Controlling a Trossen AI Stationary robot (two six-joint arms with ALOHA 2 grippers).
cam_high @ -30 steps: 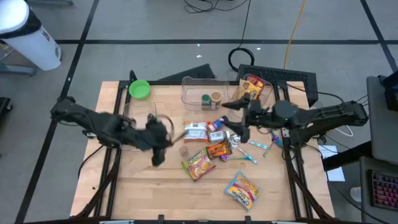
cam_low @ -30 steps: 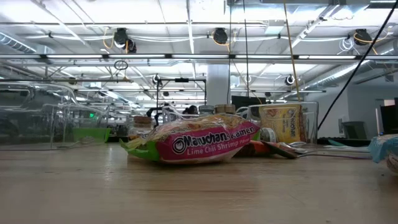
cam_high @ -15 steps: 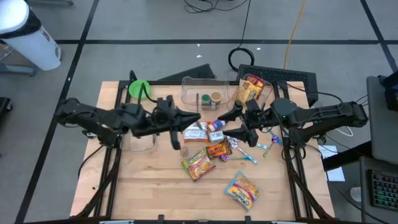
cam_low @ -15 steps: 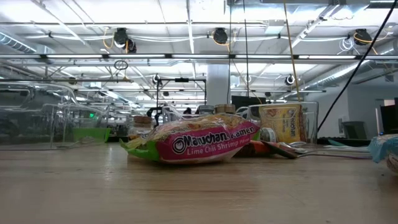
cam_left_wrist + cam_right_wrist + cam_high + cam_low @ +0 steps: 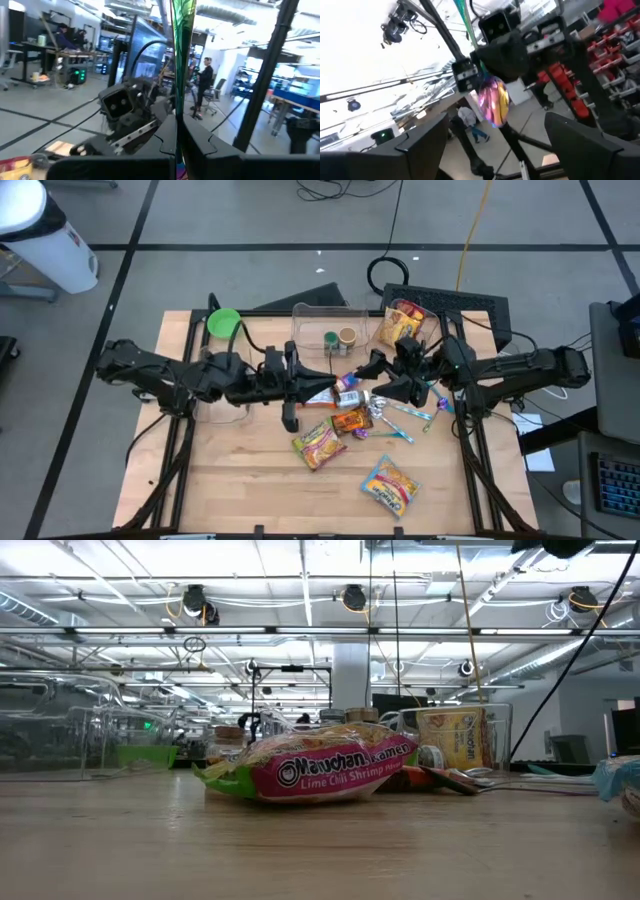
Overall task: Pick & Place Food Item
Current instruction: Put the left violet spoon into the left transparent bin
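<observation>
left end effector (image 5: 176, 134): clamped on an iridescent spoon, held by its handle.
spoon position: raised clear of the counter (image 5: 230, 470), above the central pile, between the two arms.
right end effector (image 5: 380, 382): fingers spread wide, nothing in them, pointed at the left one from just beside.
why held so: handle pinch leaves most of the spoon free and exposed; probably a handover to the right arm, or a lift-out toward a bin. Judgement only.
clear bin (image 5: 325, 330): far edge of counter, two small items inside; likely drop target.
second clear bin (image 5: 412, 322): beside it on the right, two packets already inside, one yellow and one red.
green bowl (image 5: 224, 323): far left corner, apart from the pile.
ramen packet (image 5: 320, 768): flat on counter, near side of pile; reads "Maruchan Ramen", "Lime Chili Shrimp".
yellow-blue packet (image 5: 390, 485): alone toward the near edge; print not readable.
yellow packet in the bin: behind the ramen packet in the low view; lettering too small to read.
risk: thin handle, small grip area, could slip or turn.
</observation>
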